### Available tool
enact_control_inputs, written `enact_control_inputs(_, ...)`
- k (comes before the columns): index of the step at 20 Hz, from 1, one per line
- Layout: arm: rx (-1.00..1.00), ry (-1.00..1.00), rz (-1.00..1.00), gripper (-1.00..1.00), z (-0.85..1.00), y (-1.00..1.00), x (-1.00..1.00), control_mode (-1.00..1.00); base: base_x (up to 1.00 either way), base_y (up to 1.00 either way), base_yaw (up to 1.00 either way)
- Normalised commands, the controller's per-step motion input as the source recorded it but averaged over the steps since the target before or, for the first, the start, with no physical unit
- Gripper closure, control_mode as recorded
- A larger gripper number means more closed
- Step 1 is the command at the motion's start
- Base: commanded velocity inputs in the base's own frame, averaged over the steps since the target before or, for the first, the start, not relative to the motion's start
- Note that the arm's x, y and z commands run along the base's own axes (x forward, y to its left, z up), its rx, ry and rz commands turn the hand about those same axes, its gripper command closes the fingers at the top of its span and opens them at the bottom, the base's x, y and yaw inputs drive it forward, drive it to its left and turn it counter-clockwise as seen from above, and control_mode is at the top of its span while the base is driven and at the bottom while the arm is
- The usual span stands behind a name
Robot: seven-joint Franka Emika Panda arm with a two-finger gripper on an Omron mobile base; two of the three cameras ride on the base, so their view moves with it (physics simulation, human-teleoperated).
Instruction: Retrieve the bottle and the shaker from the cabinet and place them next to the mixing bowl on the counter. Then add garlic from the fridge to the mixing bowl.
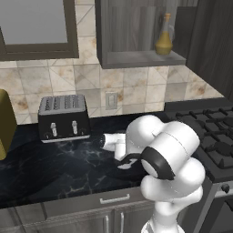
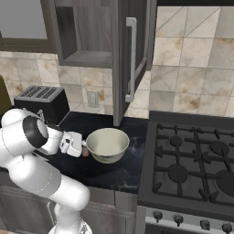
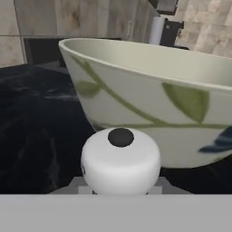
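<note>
The amber bottle stands on the shelf board of the open dark cabinet. On the black counter sits the cream mixing bowl, leaf-patterned on its outside. The small brown shaker stands upright just left of the bowl, close to its side. Its white top sits at the bottom centre of the hand view. My gripper is low over the counter, shut on the shaker. The fridge is out of view.
A black toaster stands by the back wall at left. The cabinet door with its metal handle hangs open above the bowl. A gas stove borders the counter on the right. A yellow object is at the far left.
</note>
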Motion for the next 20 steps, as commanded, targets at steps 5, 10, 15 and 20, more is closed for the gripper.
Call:
enact_control_inputs(5,0.15,-0.07,0.00,-1.00,-0.20,0.00,0.00,-1.00,0.00,0.00,0.00)
enact_control_inputs(10,0.12,-0.04,0.00,-1.00,-0.14,0.05,0.00,-1.00,0.00,0.00,0.00)
enact_control_inputs(15,0.06,-0.04,0.00,-1.00,-0.12,0.22,-0.01,-1.00,0.00,0.00,0.00)
enact_control_inputs(20,0.01,-0.03,-0.01,-1.00,-0.23,0.29,0.00,-1.00,0.00,0.00,0.00)
